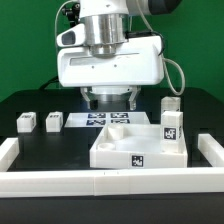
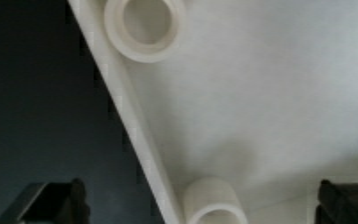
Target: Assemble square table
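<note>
The square table top (image 1: 128,145), a white tray with a raised rim and a tag on its front wall, lies in the middle of the black table. Two tagged legs stand upright at their corners on the exterior view's right. Two more legs (image 1: 26,122) (image 1: 52,122) lie on the exterior view's left. My gripper (image 1: 108,103) hangs open just over the top's rear edge. In the wrist view the gripper (image 2: 201,203) straddles the top's white edge (image 2: 247,110). Two round sockets (image 2: 144,28) (image 2: 220,200) show there, one lying between the dark fingertips (image 2: 51,200). Nothing is held.
The marker board (image 1: 100,120) lies behind the top, under my hand. Long white border rails run along the front (image 1: 100,185), the exterior view's left (image 1: 8,150) and right (image 1: 212,150). A green wall closes the back.
</note>
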Controlling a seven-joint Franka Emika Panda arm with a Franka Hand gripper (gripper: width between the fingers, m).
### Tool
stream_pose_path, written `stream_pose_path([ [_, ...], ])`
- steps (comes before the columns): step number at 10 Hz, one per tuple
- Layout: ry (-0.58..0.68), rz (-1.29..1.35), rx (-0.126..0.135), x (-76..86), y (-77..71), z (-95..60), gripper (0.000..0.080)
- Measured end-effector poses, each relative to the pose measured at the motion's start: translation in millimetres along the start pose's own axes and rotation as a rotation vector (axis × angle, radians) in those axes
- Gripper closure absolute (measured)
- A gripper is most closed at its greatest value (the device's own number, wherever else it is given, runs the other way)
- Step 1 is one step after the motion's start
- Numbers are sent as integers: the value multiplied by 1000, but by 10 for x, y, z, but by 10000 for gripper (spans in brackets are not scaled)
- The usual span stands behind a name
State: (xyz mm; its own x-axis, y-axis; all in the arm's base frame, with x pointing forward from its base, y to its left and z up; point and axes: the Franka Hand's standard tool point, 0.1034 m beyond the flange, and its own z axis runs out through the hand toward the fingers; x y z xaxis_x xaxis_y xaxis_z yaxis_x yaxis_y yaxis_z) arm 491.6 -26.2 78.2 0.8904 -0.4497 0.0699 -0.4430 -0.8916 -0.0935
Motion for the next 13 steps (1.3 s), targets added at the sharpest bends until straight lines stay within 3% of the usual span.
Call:
stream_pose_path([
  [5, 67, -53, -37, -71, 18, 260, 151],
  [7, 103, -51, -41, 116, 58, 246, 151],
  [8, 90, -44, -52, 71, 111, 319, 151],
  [13, 60, -40, 10, 102, -87, -68, 151],
])
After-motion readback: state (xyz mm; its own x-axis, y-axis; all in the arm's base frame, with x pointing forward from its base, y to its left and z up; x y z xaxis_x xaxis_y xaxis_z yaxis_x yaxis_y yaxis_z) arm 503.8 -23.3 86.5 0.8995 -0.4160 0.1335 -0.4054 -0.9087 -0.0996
